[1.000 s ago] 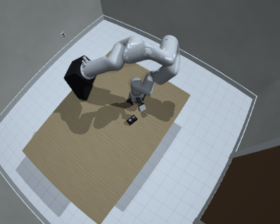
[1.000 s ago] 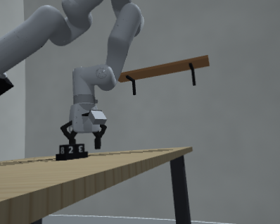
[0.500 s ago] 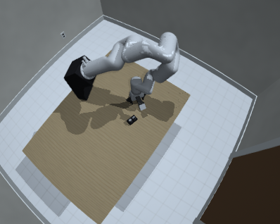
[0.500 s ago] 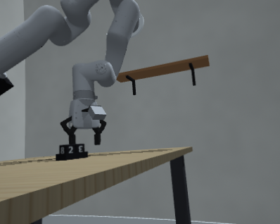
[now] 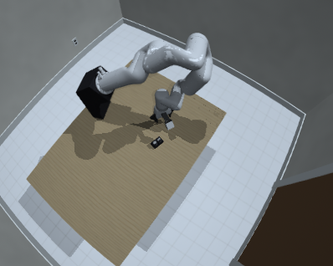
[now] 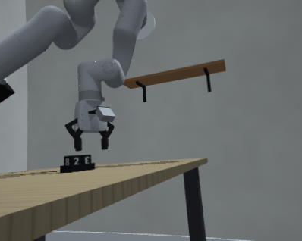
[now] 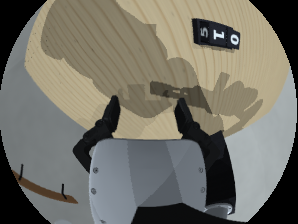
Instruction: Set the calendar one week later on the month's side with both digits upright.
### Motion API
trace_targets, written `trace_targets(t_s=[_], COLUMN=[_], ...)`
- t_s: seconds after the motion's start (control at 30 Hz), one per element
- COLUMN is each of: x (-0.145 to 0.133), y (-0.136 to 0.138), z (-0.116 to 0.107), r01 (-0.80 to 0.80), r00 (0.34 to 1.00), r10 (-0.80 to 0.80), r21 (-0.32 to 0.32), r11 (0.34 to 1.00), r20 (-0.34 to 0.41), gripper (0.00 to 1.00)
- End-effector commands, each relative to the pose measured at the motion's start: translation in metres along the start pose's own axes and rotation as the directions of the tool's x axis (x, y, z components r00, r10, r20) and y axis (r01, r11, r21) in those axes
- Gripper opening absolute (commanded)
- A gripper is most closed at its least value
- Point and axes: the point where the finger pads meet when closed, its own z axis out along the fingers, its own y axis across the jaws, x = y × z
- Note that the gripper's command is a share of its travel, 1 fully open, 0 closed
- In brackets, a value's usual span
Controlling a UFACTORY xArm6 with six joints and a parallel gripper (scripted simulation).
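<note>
From the top view, the calendar sits on the wooden counter as a small dark block, near the middle of its far half, with the gripper hanging over the counter just beyond it; nothing about the digits can be read at this size. In the exterior view the gripper hovers above the calendar and slightly to one side, its fingers spread wide apart and holding nothing, clear of the cubes. The face turned this way shows white marks that look like 8, 2 and a mirrored 3; whether this is the month side I cannot tell. The wrist view shows the calendar lying ahead of the black fingertips, well apart from them, its top faces reading something like 1, 0, with a 5 on an end face. By my judgement the work is at its start: both cubes appear seated in the tray, and picking, turning and resetting them all remains.
</note>
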Motion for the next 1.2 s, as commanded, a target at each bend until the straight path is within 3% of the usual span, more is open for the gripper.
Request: trace_targets(t_s=[0.0,0.13,0.4,0.6,0.7,0.97,1.17], x=[0.003,0.018,0.024,0.028,0.043,0.049,0.053], y=[0.001,0.010,0.014,0.016,0.024,0.028,0.030], z=[0.000,0.000,0.000,0.000,0.000,0.000,0.000], r01=[0.132,0.181,0.188,0.378,0.382,0.388,0.560], r00=[0.991,0.983,0.982,0.926,0.924,0.922,0.829], r10=[-0.132,-0.181,-0.188,-0.378,-0.382,-0.388,-0.560], r21=[0.000,0.000,0.000,0.000,0.000,-0.001,-0.001], r11=[0.991,0.983,0.982,0.926,0.924,0.922,0.829], r20=[-0.001,-0.001,-0.001,-0.001,-0.001,-0.001,0.000], gripper=[1.00,1.00,1.00,1.00,1.00,1.00,1.00])
